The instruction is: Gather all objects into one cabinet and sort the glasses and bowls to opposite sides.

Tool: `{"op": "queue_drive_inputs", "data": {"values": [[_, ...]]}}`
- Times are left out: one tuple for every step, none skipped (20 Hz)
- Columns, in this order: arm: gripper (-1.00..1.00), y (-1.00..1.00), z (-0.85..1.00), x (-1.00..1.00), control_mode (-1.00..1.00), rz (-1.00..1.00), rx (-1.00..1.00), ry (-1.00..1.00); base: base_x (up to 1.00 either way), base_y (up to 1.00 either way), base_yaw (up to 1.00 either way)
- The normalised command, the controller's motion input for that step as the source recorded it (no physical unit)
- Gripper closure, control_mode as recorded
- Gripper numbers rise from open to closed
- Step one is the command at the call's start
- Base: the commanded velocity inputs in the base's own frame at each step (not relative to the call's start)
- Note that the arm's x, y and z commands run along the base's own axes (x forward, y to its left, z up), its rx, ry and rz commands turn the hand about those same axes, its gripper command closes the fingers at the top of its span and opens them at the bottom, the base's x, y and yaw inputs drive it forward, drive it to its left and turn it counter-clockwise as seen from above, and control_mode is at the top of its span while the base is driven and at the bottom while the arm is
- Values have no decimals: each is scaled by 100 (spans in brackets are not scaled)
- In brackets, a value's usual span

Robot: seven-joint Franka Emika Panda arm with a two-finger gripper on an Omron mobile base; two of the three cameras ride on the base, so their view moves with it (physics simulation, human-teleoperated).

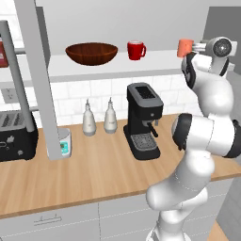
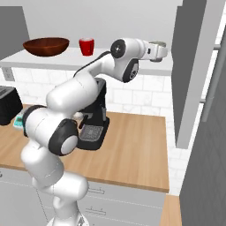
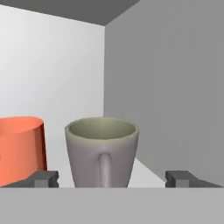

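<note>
Setting: kitchen wall with white tile, wooden worktop (image 1: 94, 174) below, open grey cabinet (image 3: 166, 87) above with a white shelf (image 1: 155, 63).
Shelf, left part: dark brown bowl (image 1: 91, 53) stands wide and upright; red mug (image 1: 136, 50) just beside it on its right.
Shelf, right end: orange cup (image 3: 19, 148) and pale grey cup (image 3: 102, 151) stand upright side by side near the cabinet's side wall, close but apart.
Gripper (image 3: 112, 179): level with the shelf, jaws wide open, one tip either side of the grey cup, handle facing the hand; nothing gripped.
Worktop clutter: coffee machine (image 1: 143, 120), two bottles (image 1: 99, 117), toaster (image 1: 16, 136).
Step in hand (judged): letting go of the grey cup at the cups' side.
Doing it well: draw straight back along the shelf, jaws kept wide, clear of the handle and the orange cup.
Remaining (judged): red mug sits by the bowl and should join the cups.
</note>
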Motion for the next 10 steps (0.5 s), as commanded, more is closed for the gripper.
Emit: {"op": "queue_drive_inputs", "data": {"values": [[-100,45,0,-77,-100,0,0,0,0,0,0],[-100,52,0,-68,-100,0,0,0,0,0,0],[-100,57,0,-61,-100,0,0,0,0,0,0],[-100,55,0,-61,-100,0,0,0,0,0,0],[-100,48,0,-56,-100,0,0,0,0,0,0],[-100,47,0,-51,-100,0,0,0,0,0,0],[-100,47,0,-49,-100,0,0,0,0,0,0],[-100,46,0,-49,-100,0,0,0,0,0,0],[-100,49,6,-41,-100,0,0,0,0,0,0],[-100,44,5,-41,-100,0,0,0,0,0,0]]}}
